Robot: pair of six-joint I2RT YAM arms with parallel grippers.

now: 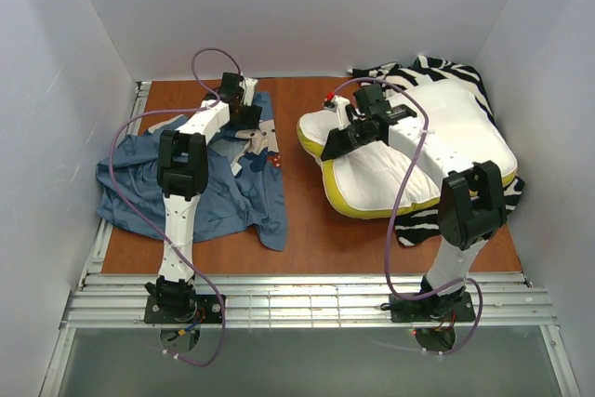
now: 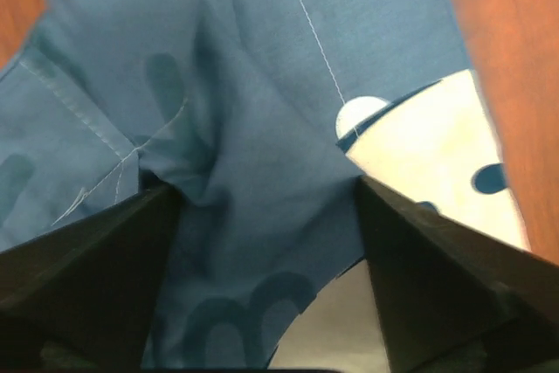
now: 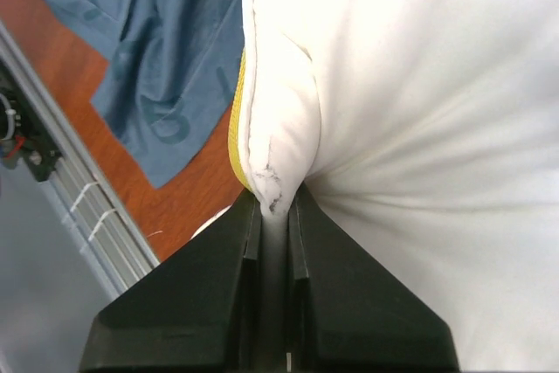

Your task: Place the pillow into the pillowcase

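The blue pillowcase (image 1: pixel 232 197) lies crumpled on the left of the table. My left gripper (image 1: pixel 244 111) is low over its far edge. In the left wrist view the jaws (image 2: pixel 266 188) stand wide apart with blue cloth (image 2: pixel 262 85) bunched between them, and a white printed patch (image 2: pixel 437 155) lies to the right. The plump white pillow (image 1: pixel 372 174) with its yellow edge lies on the right. My right gripper (image 1: pixel 333 144) is at its left corner. In the right wrist view the jaws (image 3: pixel 275 203) are pinched on the pillow's (image 3: pixel 419 111) seam edge, with the pillowcase (image 3: pixel 148 58) beyond.
A zebra-striped cloth (image 1: pixel 446 72) lies under and behind the pillow, and also shows at its front right (image 1: pixel 418 225). White walls close in the left, back and right. A metal rail (image 1: pixel 307 299) runs along the table's near edge. Bare wood (image 1: pixel 297 220) separates the pillowcase from the pillow.
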